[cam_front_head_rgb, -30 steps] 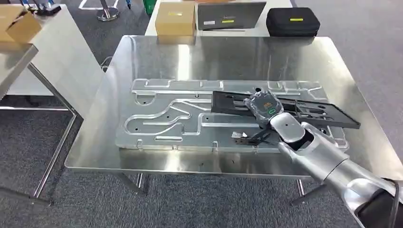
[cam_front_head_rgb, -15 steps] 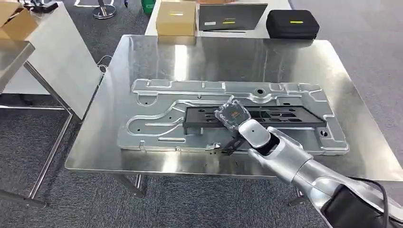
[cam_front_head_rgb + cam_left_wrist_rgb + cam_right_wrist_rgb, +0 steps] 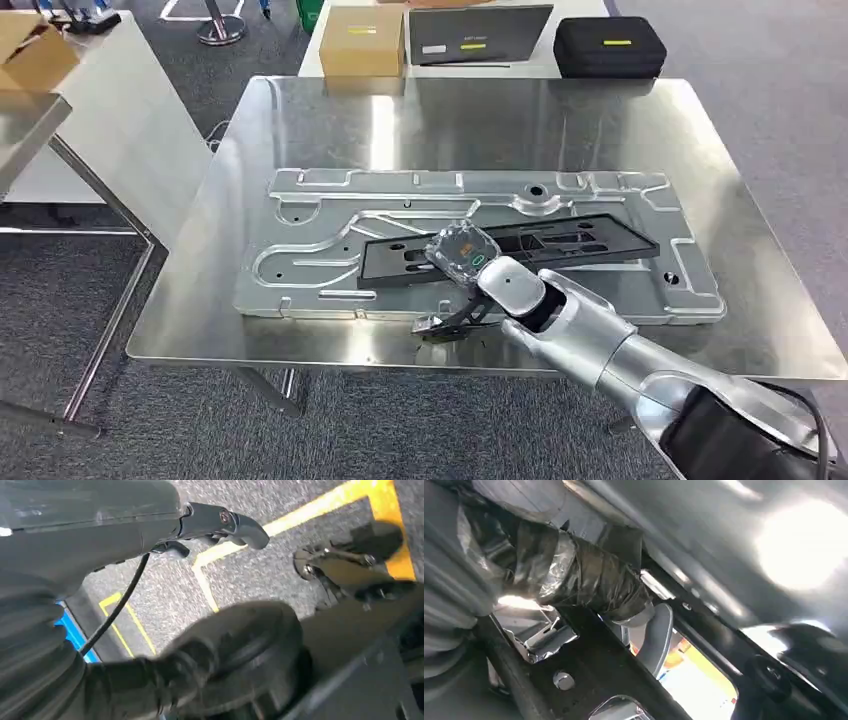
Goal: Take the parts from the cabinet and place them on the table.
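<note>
Long part (image 3: 520,245) lies across the plate (image 3: 320,270) on the table (image 3: 480,120); boxes (image 3: 362,40) behind.

**A workshop or factory test floor**

You are looking at an industrial work area. A rectangular stainless-steel table (image 3: 700,200) on metal legs stands on grey carpet-like flooring (image 3: 150,420), with a large pressed silver metal panel (image 3: 320,270) lying on it. Behind it, a white bench (image 3: 330,40) carries a brown cardboard box (image 3: 362,40) and a black zipped equipment case (image 3: 608,45). Yellow lines (image 3: 300,515) are marked on the floor.
</note>
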Controlling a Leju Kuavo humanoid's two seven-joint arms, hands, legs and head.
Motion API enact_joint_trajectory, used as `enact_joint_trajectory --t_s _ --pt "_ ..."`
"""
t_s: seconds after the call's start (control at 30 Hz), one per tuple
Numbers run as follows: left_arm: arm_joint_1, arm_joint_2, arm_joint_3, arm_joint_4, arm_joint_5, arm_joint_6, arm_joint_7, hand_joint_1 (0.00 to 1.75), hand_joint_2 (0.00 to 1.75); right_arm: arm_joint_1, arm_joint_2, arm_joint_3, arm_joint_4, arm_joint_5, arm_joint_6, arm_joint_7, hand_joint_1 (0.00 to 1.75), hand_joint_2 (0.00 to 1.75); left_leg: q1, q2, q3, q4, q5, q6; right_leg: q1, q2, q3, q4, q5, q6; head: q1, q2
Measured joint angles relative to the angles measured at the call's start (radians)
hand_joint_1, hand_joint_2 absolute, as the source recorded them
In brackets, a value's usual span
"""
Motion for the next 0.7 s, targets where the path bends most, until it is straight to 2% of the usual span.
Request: enact_joint_trajectory --t_s 0.07,0.1,0.13,0.17,0.2,0.27,0.3,0.4,0.43,0.47,0.5,0.57,0.6,0.63,0.67,0.7 --pt "0.002 0.000 0.000 0.000 0.000 0.000 0.000 0.00 1.75 0.001 -0.002 0.000 0.000 -0.001 0.000 0.000 1.75 1.75 0.004 0.000 -0.074 0.165 -0.079 -0.008 0.003 -0.002 -0.003 0.000 0.001 -0.002 0.001 0.000" --pt "0.004 0.000 0.000 0.000 0.000 -0.001 0.000 0.00 1.75 0.001 -0.002 0.002 0.000 -0.002 0.000 0.000 1.75 1.75 0.005 0.000 -0.101 0.227 -0.099 -0.010 0.004 -0.001 -0.003 0.000 0.001 -0.002 0.001 0.000" --pt "0.005 0.000 0.000 0.000 0.000 0.000 0.000 0.00 1.75 0.002 -0.002 0.003 0.000 -0.002 0.000 0.000 1.75 1.75 0.005 0.000 -0.110 0.247 -0.094 -0.011 0.004 0.000 -0.003 0.001 0.001 -0.002 0.001 0.000" --pt "0.005 0.000 0.000 0.000 0.000 -0.001 0.000 0.00 1.75 0.001 -0.002 0.006 0.000 -0.002 0.000 0.000 1.75 1.75 0.005 0.000 -0.096 0.218 -0.068 -0.011 0.003 0.001 -0.002 0.001 0.001 -0.002 0.001 0.000" --pt "0.005 0.000 0.000 0.000 0.000 -0.001 -0.001 0.00 1.75 0.001 -0.002 0.008 0.000 -0.003 0.000 0.000 1.75 1.75 0.007 0.001 -0.061 0.151 -0.028 -0.011 0.003 0.003 -0.001 0.002 0.001 -0.002 0.001 0.000" --pt "0.005 0.001 0.000 0.000 0.000 0.000 0.000 0.00 1.75 0.000 -0.002 0.010 0.000 -0.004 0.000 0.000 1.75 1.75 0.011 0.001 0.031 -0.037 0.052 -0.008 0.002 0.005 0.002 0.006 -0.003 0.005 0.001 0.000" --pt "0.006 0.000 0.000 0.000 0.000 -0.001 0.000 0.00 1.75 0.000 -0.002 0.010 0.000 -0.004 0.000 0.000 1.75 1.75 0.002 0.000 0.045 -0.057 0.036 -0.008 0.007 0.006 -0.003 0.008 -0.004 0.011 0.001 0.000" --pt "0.005 0.001 0.000 0.000 0.000 -0.001 -0.001 0.00 1.75 0.000 -0.003 0.011 0.000 -0.005 0.000 0.000 1.75 1.75 -0.002 0.000 0.041 -0.065 0.039 0.005 0.003 0.008 -0.007 0.004 0.004 0.026 0.002 0.000" --pt "0.006 0.001 0.000 0.000 0.000 0.000 -0.001 0.00 1.75 -0.001 -0.003 0.011 0.000 -0.009 0.001 0.003 1.75 1.75 0.001 0.001 0.044 -0.073 0.043 0.012 0.006 0.009 -0.006 0.003 0.004 0.034 0.001 0.000" --pt "0.007 0.000 0.000 0.000 0.000 0.001 -0.001 0.00 1.75 0.000 -0.007 0.011 0.001 -0.011 0.004 0.005 1.75 1.75 0.006 0.006 0.050 -0.083 0.050 0.021 0.000 0.008 -0.010 0.016 -0.010 0.038 0.002 0.000" --pt "0.006 0.000 0.000 0.000 0.002 0.001 -0.003 0.00 1.75 -0.001 -0.012 0.011 0.002 -0.019 0.008 0.007 1.75 1.75 0.005 0.006 0.050 -0.086 0.051 0.030 0.002 0.005 -0.026 0.052 -0.038 0.038 0.002 0.000" --pt "0.006 0.000 -0.002 0.000 0.000 0.010 -0.012 0.00 1.75 0.002 -0.021 0.011 0.014 -0.028 0.029 0.044 1.75 1.75 0.003 0.008 0.049 -0.085 0.051 0.035 0.002 0.005 -0.096 0.205 -0.113 0.041 0.002 0.000" --pt "0.006 0.001 -0.003 0.000 -0.001 0.012 -0.015 0.00 1.75 0.008 -0.022 0.011 0.024 -0.029 0.029 0.059 1.75 1.75 0.002 0.008 0.049 -0.085 0.051 0.037 0.001 0.005 -0.131 0.275 -0.137 0.043 0.002 0.000" --pt "0.005 0.003 -0.004 0.000 -0.001 0.013 -0.017 0.00 1.75 0.013 -0.025 0.011 0.033 -0.029 0.025 0.064 1.75 1.75 0.001 0.008 0.049 -0.084 0.051 0.037 0.001 0.005 -0.150 0.314 -0.141 0.044 0.002 0.000" --pt "0.005 0.003 -0.005 0.000 -0.001 0.013 -0.018 0.00 1.75 0.015 -0.027 0.011 0.040 -0.029 0.018 0.068 1.75 1.75 0.001 0.008 0.050 -0.083 0.050 0.038 0.001 0.005 -0.143 0.300 -0.119 0.044 0.002 0.000" --pt "0.005 0.003 -0.007 0.000 -0.002 0.013 -0.018 0.00 1.75 0.013 -0.029 0.011 0.046 -0.029 0.018 0.071 1.75 1.75 0.001 0.007 0.052 -0.081 0.049 0.037 0.001 0.005 -0.113 0.240 -0.080 0.042 0.002 0.000"
